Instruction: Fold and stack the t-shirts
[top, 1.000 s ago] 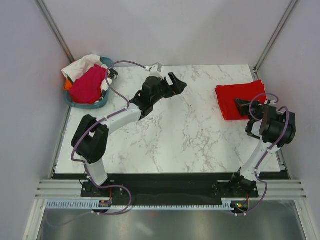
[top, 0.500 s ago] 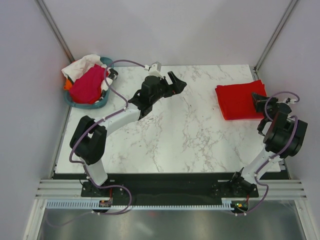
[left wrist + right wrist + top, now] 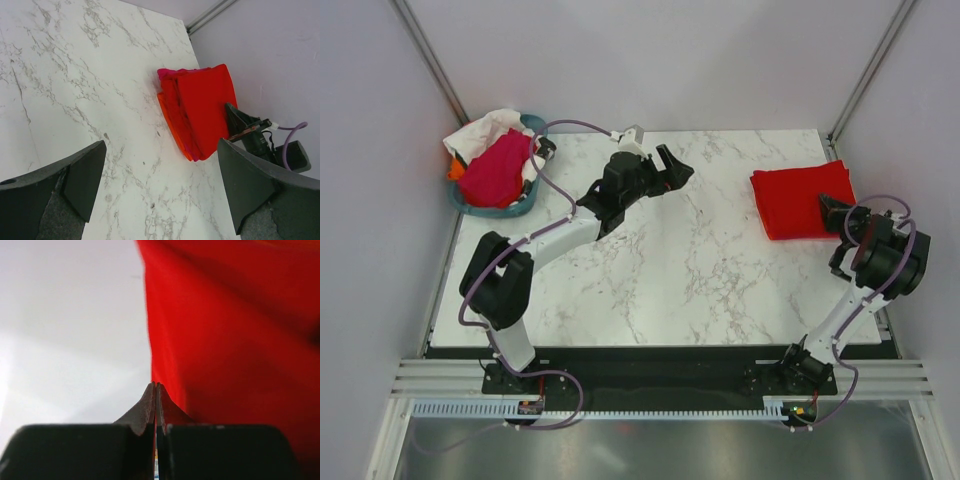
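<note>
1. Far left: teal tub (image 3: 525,208) sits by the far-left corner of the marble table (image 3: 660,270).
2. Inside the tub is an unfolded heap. A magenta-pink t-shirt (image 3: 498,170) lies on top, a white t-shirt (image 3: 480,130) spills over the far rim, and a bit of orange cloth (image 3: 455,172) shows at the left rim.
3. Left arm stretches from its near-left base toward the far middle of the table. Left gripper (image 3: 675,170) hovers over bare marble with its jaws spread wide and nothing between them. It is well apart from both the tub and the stack.
4. Right side: folded stack lies flat at the far-right part of the table, with the red t-shirt (image 3: 795,200) on top. The left wrist view shows an orange layer (image 3: 172,122) and a magenta layer (image 3: 167,74) peeking out under it, edges roughly lined up.
5. Right gripper (image 3: 825,203) has its fingers pressed together with no cloth pinched between them. Its tip is at the right side of the red t-shirt. In the right wrist view the red cloth lies just right of the closed tips, but whether they touch it cannot be told.
</note>
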Controlling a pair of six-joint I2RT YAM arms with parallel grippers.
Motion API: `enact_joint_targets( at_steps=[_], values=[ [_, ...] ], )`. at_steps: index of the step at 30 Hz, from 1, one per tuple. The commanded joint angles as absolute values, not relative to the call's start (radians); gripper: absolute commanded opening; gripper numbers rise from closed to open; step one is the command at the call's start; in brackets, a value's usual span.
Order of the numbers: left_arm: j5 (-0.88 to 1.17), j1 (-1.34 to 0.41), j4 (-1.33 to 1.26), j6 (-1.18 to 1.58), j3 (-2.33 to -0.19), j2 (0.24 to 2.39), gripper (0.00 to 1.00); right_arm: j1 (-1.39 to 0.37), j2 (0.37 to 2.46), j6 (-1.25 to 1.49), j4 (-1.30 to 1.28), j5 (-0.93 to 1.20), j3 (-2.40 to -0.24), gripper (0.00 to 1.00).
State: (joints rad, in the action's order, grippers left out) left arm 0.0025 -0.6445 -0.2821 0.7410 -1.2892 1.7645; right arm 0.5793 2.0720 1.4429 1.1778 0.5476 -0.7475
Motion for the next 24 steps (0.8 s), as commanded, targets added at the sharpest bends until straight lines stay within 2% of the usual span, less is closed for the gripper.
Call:
enact_joint_targets(
  at_steps=[1, 6, 11, 17, 24],
  values=[
    [0.006, -0.638, -0.293, 0.703, -1.321, 1.721, 1.0, 0.566, 1.912, 1.345, 1.056, 0.52, -0.768, 0.0],
    [0.005, -0.638, -0.291, 0.715, -1.319, 1.718, 1.0, 0.488, 1.905, 1.315, 0.922, 0.499, -0.908, 0.0],
    [-0.032, -0.629, -0.265, 0.701, -1.295, 1.68, 1.0, 0.384, 2.054, 1.351, 0.882, 0.489, -1.079, 0.0],
    [-0.077, -0.594, -0.198, 0.667, -1.243, 1.615, 1.0, 0.337, 2.219, 1.397, 0.873, 0.48, -1.258, 0.0],
    [-0.091, -0.557, -0.183, 0.657, -1.138, 1.533, 1.0, 0.334, 2.328, 1.396, 0.816, 0.442, -1.302, 0.0]
  ],
)
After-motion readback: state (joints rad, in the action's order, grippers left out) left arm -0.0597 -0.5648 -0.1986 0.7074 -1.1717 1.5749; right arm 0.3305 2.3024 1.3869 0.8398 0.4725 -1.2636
